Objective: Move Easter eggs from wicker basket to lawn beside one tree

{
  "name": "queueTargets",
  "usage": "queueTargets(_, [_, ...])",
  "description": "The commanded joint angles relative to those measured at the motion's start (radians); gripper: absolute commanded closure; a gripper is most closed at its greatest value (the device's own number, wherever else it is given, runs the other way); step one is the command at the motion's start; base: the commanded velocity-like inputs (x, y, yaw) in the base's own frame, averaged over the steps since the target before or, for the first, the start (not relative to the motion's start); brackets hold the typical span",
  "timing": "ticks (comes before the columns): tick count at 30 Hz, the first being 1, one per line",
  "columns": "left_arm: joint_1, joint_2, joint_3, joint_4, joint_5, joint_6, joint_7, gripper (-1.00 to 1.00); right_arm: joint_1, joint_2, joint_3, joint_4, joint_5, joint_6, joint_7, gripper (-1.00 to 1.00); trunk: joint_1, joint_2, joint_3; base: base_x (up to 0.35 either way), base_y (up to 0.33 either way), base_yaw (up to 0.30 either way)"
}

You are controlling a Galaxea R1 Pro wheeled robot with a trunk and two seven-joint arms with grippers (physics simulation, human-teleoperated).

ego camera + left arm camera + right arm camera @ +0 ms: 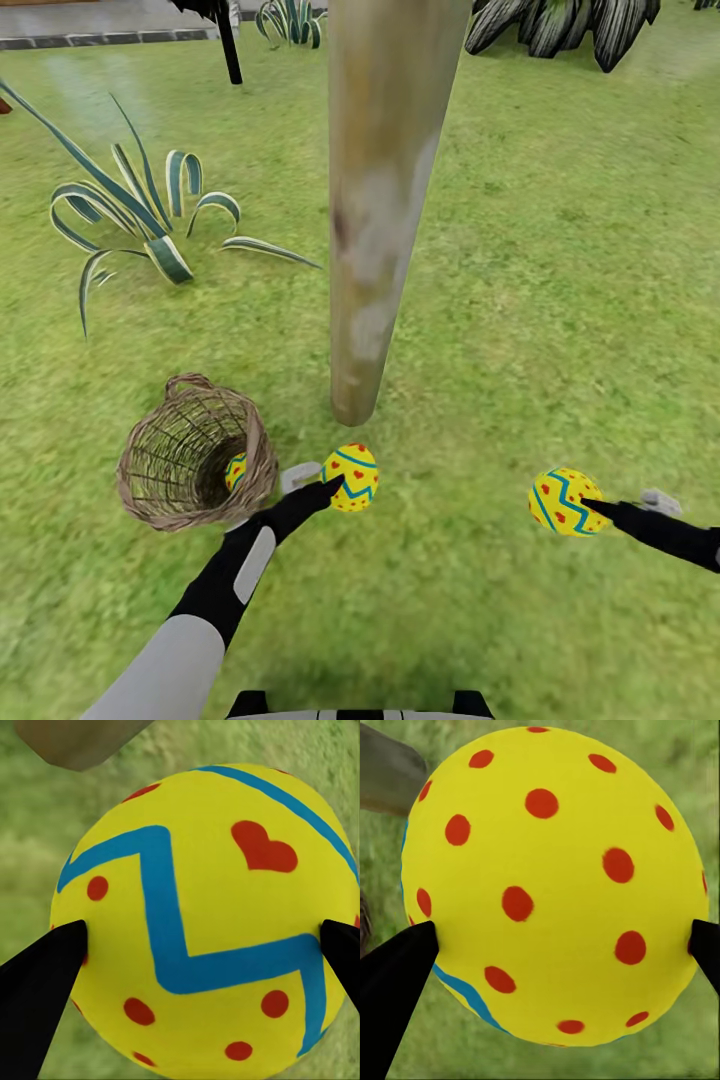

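Two eggs held, one in each gripper.
The left gripper (335,487) squeezes an egg (353,477) near the tree (385,200). The right gripper (590,505) squeezes another egg (560,501). A third egg (236,469) sits inside the basket (190,455).

left arm: reaches forward from near left, pincer (340,484) clamped on an egg (352,477) | right arm: enters from right edge, low, pincer (592,505) clamped on another egg (562,502)
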State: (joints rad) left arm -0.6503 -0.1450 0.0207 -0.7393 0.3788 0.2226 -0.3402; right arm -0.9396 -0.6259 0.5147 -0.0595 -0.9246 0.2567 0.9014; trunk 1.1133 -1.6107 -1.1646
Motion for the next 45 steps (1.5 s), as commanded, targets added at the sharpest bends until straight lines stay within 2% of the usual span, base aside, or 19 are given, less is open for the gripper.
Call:
queueTargets(1, [0.000,-0.003,0.002,0.000,0.011,0.009,-0.002,1.00,-0.001,0.015,0.001,-0.006,-0.012,0.010,-0.025,1.00,0.000,0.000,0.000,0.000,0.000,0.000])
queueTargets(4, [0.000,-0.005,0.004,0.000,0.012,-0.007,-0.002,1.00,-0.002,0.022,-0.002,-0.078,-0.011,0.020,-0.041,1.00,0.000,0.000,0.000,0.000,0.000,0.000])
queueTargets(9, [0.000,-0.005,0.004,0.000,0.014,-0.011,-0.003,1.00,-0.002,0.027,-0.005,-0.097,-0.017,0.022,-0.038,1.00,0.000,0.000,0.000,0.000,0.000,0.000])
queueTargets(10, [0.000,-0.005,0.004,0.000,0.015,-0.011,-0.004,1.00,-0.002,0.039,-0.005,-0.098,-0.017,0.022,-0.038,1.00,0.000,0.000,0.000,0.000,0.000,0.000])
queueTargets(12, [0.000,-0.006,0.003,0.000,0.016,-0.011,-0.007,1.00,-0.002,0.124,-0.005,-0.100,-0.018,0.022,-0.038,1.00,0.000,0.000,0.000,0.000,0.000,0.000])
queueTargets(13, [0.000,-0.011,0.003,0.001,0.018,-0.010,-0.008,1.00,-0.002,0.143,-0.005,-0.099,-0.018,0.022,-0.039,1.00,0.000,0.000,0.000,0.000,0.000,0.000])
queueTargets(15, [0.000,-0.030,0.002,0.001,0.018,-0.011,-0.008,1.00,-0.002,0.156,-0.006,-0.099,-0.021,0.022,-0.038,1.00,0.000,0.000,0.000,0.000,0.000,0.000])
queueTargets(16, [0.000,-0.030,0.002,0.001,0.019,-0.011,-0.008,1.00,-0.002,0.163,-0.007,-0.099,-0.021,0.021,-0.039,1.00,0.000,0.000,0.000,0.000,0.000,0.000])
queueTargets(21, [0.000,-0.030,-0.006,-0.006,0.024,-0.018,-0.008,1.00,-0.002,0.230,-0.006,-0.099,-0.020,0.022,-0.038,1.00,0.000,0.000,0.000,0.000,0.000,0.000])
queueTargets(22, [0.000,-0.030,-0.007,-0.004,0.031,-0.038,-0.006,1.00,-0.002,0.233,-0.006,-0.099,-0.020,0.023,-0.038,1.00,0.000,0.000,0.000,0.000,0.000,0.000])
queueTargets(23, [0.000,-0.030,-0.012,-0.002,0.050,-0.086,-0.004,1.00,-0.002,0.234,-0.005,-0.099,-0.020,0.023,-0.037,1.00,0.000,0.000,0.000,0.000,0.000,0.000])
queueTargets(25, [0.000,-0.030,-0.058,0.042,0.085,-0.156,-0.002,1.00,-0.002,0.236,-0.005,-0.099,-0.020,0.024,-0.037,1.00,0.000,0.000,0.000,0.000,0.000,0.000])
queueTargets(28, [0.000,-0.030,-0.073,0.062,0.134,-0.191,-0.002,1.00,-0.002,0.236,-0.004,-0.099,-0.020,0.024,-0.038,1.00,0.000,0.000,0.000,0.000,0.000,0.000])
queueTargets(31, [0.000,-0.030,-0.076,0.090,0.139,-0.202,-0.002,1.00,-0.002,0.236,-0.004,-0.099,-0.020,0.024,-0.038,1.00,0.000,0.000,0.000,0.111,-0.016,0.000])
queueTargets(42, [0.000,-0.030,-0.074,0.095,0.140,-0.203,-0.002,1.00,-0.002,0.232,-0.004,-0.100,-0.020,0.026,-0.035,1.00,0.000,0.000,0.000,0.096,-0.015,0.000])
queueTargets(43, [0.000,-0.030,-0.074,0.095,0.140,-0.203,-0.002,1.00,-0.002,0.224,-0.004,-0.100,-0.020,0.027,-0.032,1.00,0.000,0.000,0.000,0.000,0.000,0.000])
queueTargets(44, [0.000,-0.030,-0.074,0.095,0.140,-0.203,-0.002,1.00,-0.002,0.170,-0.001,-0.099,-0.021,0.034,-0.022,1.00,0.000,0.000,0.000,0.000,0.000,0.000])
queueTargets(45, [0.000,-0.030,-0.074,0.095,0.140,-0.203,-0.002,1.00,-0.002,0.111,0.001,-0.099,-0.022,0.042,0.019,1.00,0.000,0.000,0.000,0.000,0.000,0.000])
